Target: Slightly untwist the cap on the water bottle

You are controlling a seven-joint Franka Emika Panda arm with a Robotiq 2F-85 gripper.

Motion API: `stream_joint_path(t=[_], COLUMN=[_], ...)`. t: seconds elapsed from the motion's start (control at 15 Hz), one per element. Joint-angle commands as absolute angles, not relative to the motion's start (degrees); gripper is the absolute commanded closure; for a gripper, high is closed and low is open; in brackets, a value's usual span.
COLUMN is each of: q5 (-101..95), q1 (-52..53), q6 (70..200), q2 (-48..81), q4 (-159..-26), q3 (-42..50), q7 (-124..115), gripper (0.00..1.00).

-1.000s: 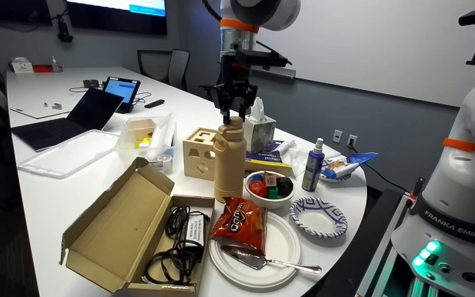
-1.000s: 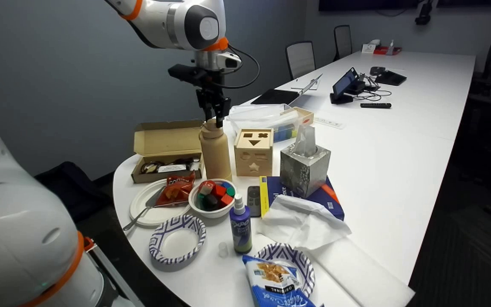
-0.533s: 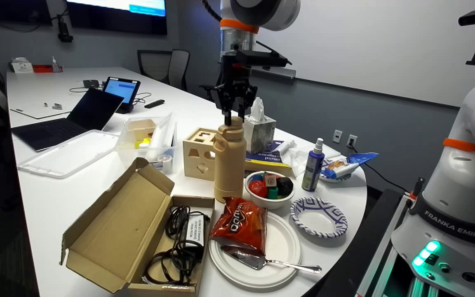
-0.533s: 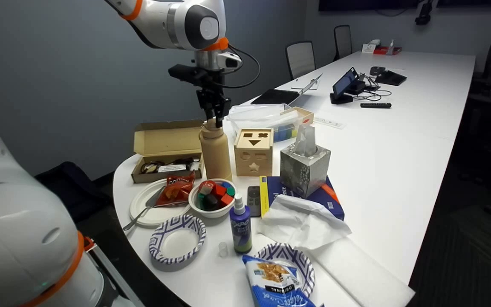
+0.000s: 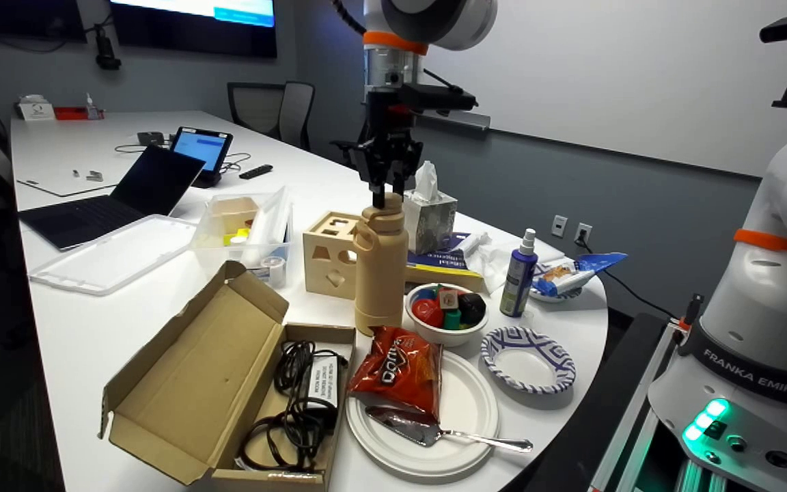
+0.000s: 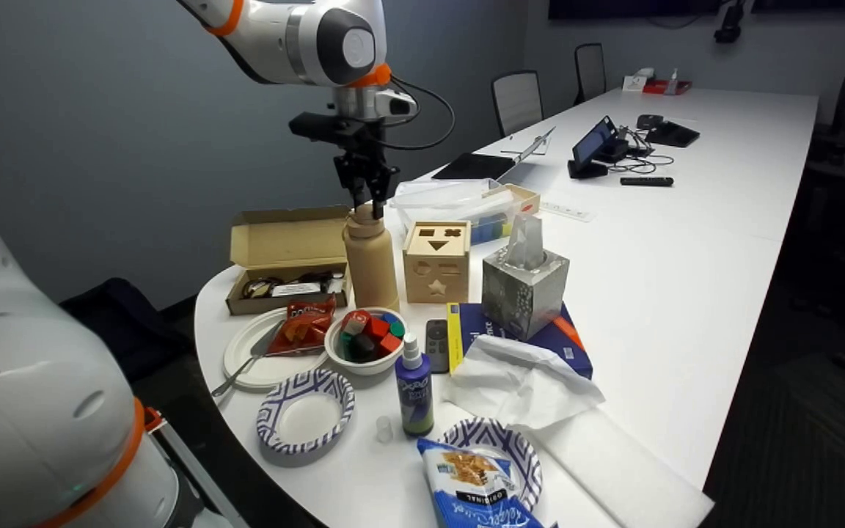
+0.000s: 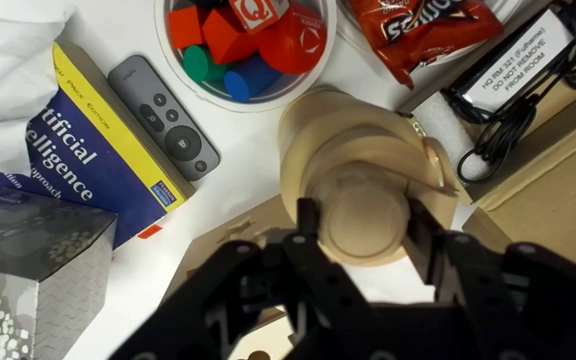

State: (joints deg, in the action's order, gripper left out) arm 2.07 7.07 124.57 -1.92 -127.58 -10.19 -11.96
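Observation:
The tan water bottle (image 5: 381,277) stands upright on the white table, also seen in an exterior view (image 6: 371,270). Its round tan cap (image 5: 391,201) is at the top; in the wrist view the cap (image 7: 364,225) lies between the fingers. My gripper (image 5: 388,194) points straight down over the bottle; it also shows in an exterior view (image 6: 368,205). In the wrist view the gripper (image 7: 363,216) has one finger against each side of the cap, shut on it. The bottle body (image 7: 298,120) and its loop handle lie below and beyond the cap.
A wooden shape box (image 6: 437,264) stands close beside the bottle. A bowl of blocks (image 5: 445,335), a red chip bag (image 5: 400,372) and an open cardboard box (image 5: 195,383) are near. A tissue box (image 6: 525,293) and a spray bottle (image 6: 415,396) stand farther off.
The fingers have closed in on the cap from a slightly wider opening. Then the wrist has turned a little, with its camera and cable shifted. The bottle stands in the same place.

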Motion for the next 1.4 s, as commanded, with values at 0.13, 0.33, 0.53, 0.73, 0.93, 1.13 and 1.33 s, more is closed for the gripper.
stream_joint_path(t=[0.13,0.33,0.53,0.73,0.93,1.13,1.33], q5=[3.46,3.68,4.02,4.36,4.76,4.13,3.87], q1=[7.69,7.7,7.75,7.83,7.84,7.9,7.93], q6=[123.34,123.12,122.76,122.78,122.09,121.14,120.5], q2=[-2.05,-1.97,-1.94,-1.95,-2.0,-2.12,-2.09], q4=[-127.56,-127.5,-127.3,-127.41,-127.3,-127.11,-126.94], q3=[-9.5,-9.43,-9.39,-9.36,-9.27,-9.26,-9.25], q7=[-3.34,1.68,7.12,13.26,19.37,25.18,30.0], gripper=[0.79,0.79,0.79,0.79,0.79,0.79,0.79])
